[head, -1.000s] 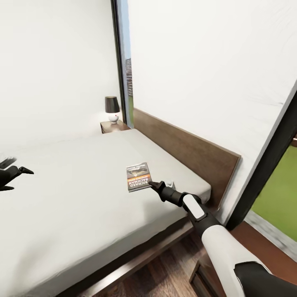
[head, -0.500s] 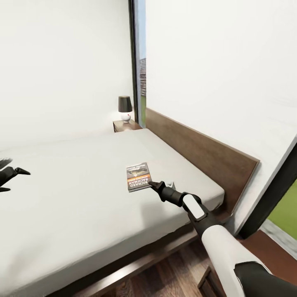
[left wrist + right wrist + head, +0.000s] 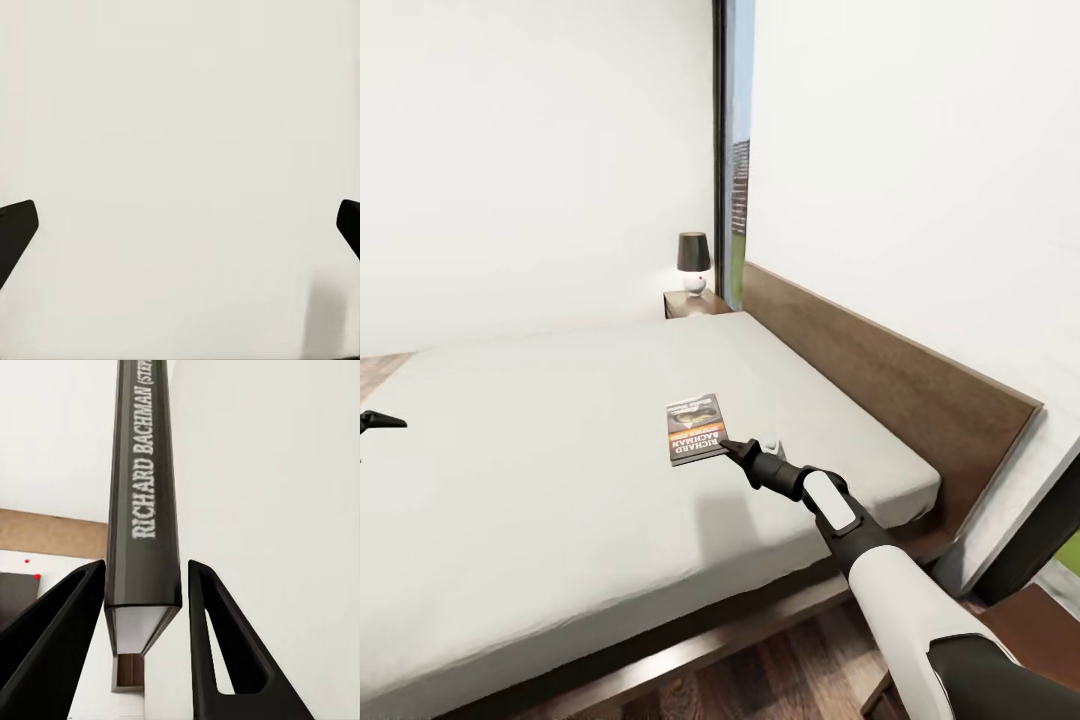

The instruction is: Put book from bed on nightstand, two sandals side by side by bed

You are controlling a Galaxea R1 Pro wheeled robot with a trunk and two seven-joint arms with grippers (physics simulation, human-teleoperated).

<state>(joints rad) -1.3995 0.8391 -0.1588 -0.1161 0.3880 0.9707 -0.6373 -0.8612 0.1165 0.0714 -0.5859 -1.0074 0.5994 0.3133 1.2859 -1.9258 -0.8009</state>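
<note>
My right gripper reaches out over the bed from its near edge and meets the right long edge of the book by its near corner. In the right wrist view the book runs away from me between my two dark fingers, its spine lettering "RICHARD BACHMAN" facing the camera and its pale page end just ahead of the palm. One finger lies against the cover; on the other side a thin pale strip shows between finger and book, yet I am holding it. In the head view the book is held above the pale mattress, orange band and white lettering up, toward the headboard side of the bed and nearer the near edge than the far one. My left gripper hangs at the far left over the mattress, well apart from the book. In the left wrist view its two dark fingertips stand wide apart, with plain pale surface between them and nothing held. At the bed's far headboard corner stands a nightstand carrying a small lamp with a dark shade, beside a tall dark-framed window. Wood-plank floor shows below the bed's near edge.
</note>
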